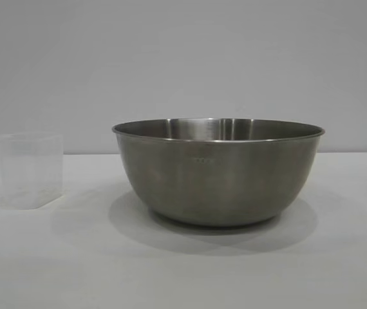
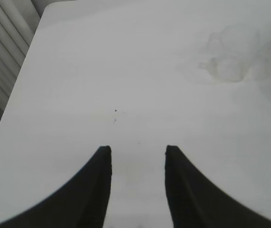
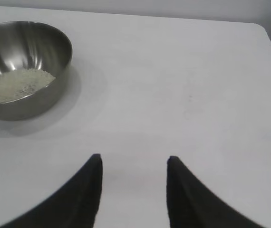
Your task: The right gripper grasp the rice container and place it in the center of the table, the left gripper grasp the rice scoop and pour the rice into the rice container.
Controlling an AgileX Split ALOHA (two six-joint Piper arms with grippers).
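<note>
**Rice in the bowl, both arms clear**

Brushed stainless-steel round rice container (image 1: 217, 170) sits upright nearest the outside camera, around the middle of the plain white table (image 1: 183, 277). The right wrist view shows a low mound of white rice (image 3: 16, 85) lying on its bottom, so the pour looks done. Beside it and apart, the small squarish clear plastic rice scoop (image 1: 29, 168) stands upright with no grains visible inside it, likely set aside after emptying.

Each black claw-like gripper hangs over bare tabletop: the left gripper (image 2: 138, 154) has its fingers parted with nothing between them, the scoop faint and well off. The right gripper (image 3: 134, 161) is likewise parted and empty-handed, well apart from the bowl, which suggests both have let go.
</note>
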